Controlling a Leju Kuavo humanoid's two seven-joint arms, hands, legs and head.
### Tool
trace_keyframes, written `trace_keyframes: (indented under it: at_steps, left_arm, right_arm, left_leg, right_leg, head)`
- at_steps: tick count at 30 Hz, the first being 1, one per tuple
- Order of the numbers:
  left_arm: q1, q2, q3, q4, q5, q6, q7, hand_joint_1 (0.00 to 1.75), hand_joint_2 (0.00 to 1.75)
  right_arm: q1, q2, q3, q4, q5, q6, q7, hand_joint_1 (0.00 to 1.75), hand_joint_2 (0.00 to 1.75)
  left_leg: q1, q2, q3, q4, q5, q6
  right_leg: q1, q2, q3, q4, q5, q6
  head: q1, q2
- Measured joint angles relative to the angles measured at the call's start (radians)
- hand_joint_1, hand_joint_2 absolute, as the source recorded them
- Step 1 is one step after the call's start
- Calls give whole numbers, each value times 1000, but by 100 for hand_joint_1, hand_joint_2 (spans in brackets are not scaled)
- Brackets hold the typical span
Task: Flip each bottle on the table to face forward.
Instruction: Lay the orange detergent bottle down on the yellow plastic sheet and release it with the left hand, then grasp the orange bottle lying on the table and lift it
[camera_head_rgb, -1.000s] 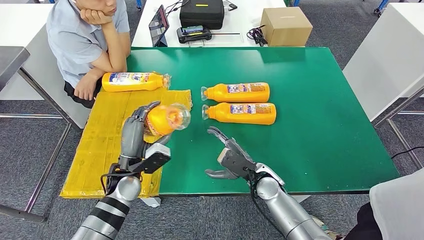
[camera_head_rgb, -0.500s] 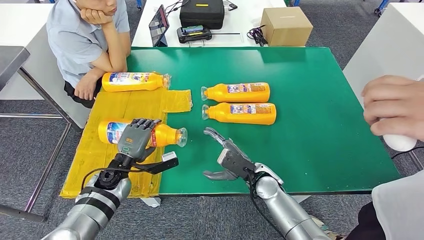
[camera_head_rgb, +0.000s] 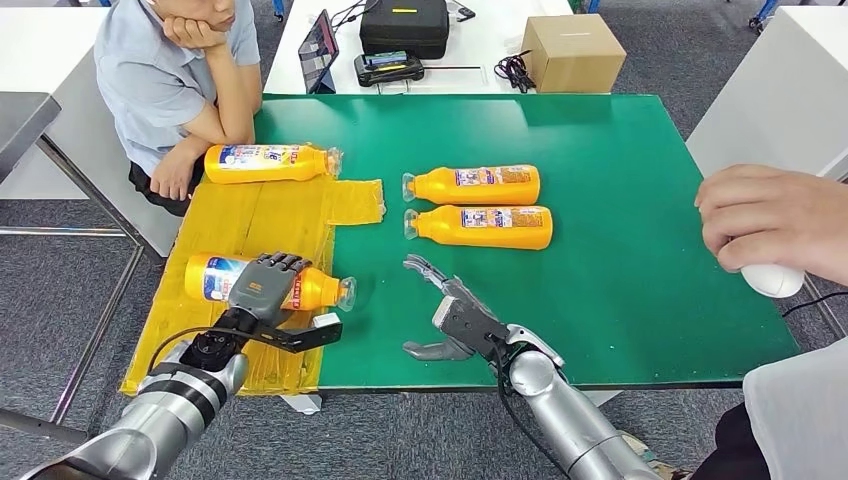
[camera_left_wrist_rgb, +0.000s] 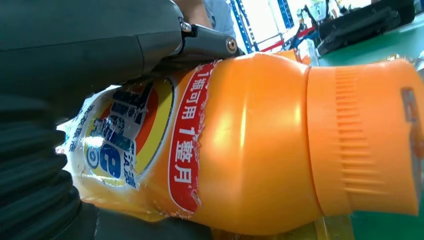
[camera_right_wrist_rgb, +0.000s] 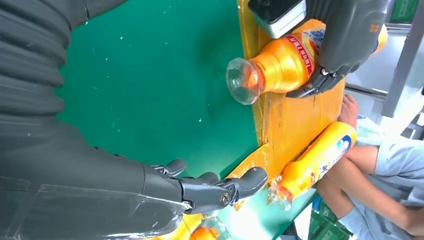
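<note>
Bottle (camera_head_rgb: 265, 283) is lying on its side on the yellow mat (camera_head_rgb: 250, 215), label up, and is gripped by the left hand (camera_head_rgb: 263, 288), whose fingers are wrapped over its middle. It looks turned and set down, though release is not yet made. Right hand (camera_head_rgb: 447, 310) is held above the green table (camera_head_rgb: 640, 260), fingers spread, nothing in it. Four bottles are counted: the gripped one, one at the mat's far edge (camera_head_rgb: 268, 162), and two side by side on the table (camera_head_rgb: 478, 184) (camera_head_rgb: 484, 226). Labels are seen on all four, so little appears left to do. A seated person (camera_head_rgb: 170, 70) and another person's hand (camera_head_rgb: 775, 222) are nearby.
</note>
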Motion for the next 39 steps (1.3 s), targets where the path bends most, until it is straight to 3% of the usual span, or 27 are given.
trace_keyframes:
  at_steps: [3, 5, 26, 39]
  left_arm:
    - [-20, 0, -11, 22, -10, -31, 3, 6, 175]
    - [-31, 0, -20, 34, -18, -46, 3, 0, 175]
    - [-84, -9, -45, 80, -4, -148, 22, 0, 175]
    - [-42, -16, -46, 56, -9, -22, 42, 0, 175]
  right_arm:
    - [-1, 2, 0, 0, 0, 1, 0, 0, 175]
    - [-1, 3, 0, 0, 0, 3, 0, 0, 175]
    - [-6, 5, 0, 1, 7, 3, -1, 0, 175]
    - [-1, 5, -3, 4, 16, -12, -1, 0, 175]
  left_leg:
    - [0, 0, 0, 0, 0, 0]
    - [0, 0, 1, 0, 0, 0]
    - [0, 1, 5, 0, 0, 0]
    - [0, 0, 5, 0, 0, 0]
  right_leg:
    - [0, 0, 0, 0, 0, 0]
    - [0, 0, 1, 0, 0, 0]
    - [0, 0, 4, 0, 0, 0]
    - [0, 0, 4, 0, 0, 0]
  head:
    - [0, 0]
    - [0, 0]
    - [0, 0]
    - [0, 0]
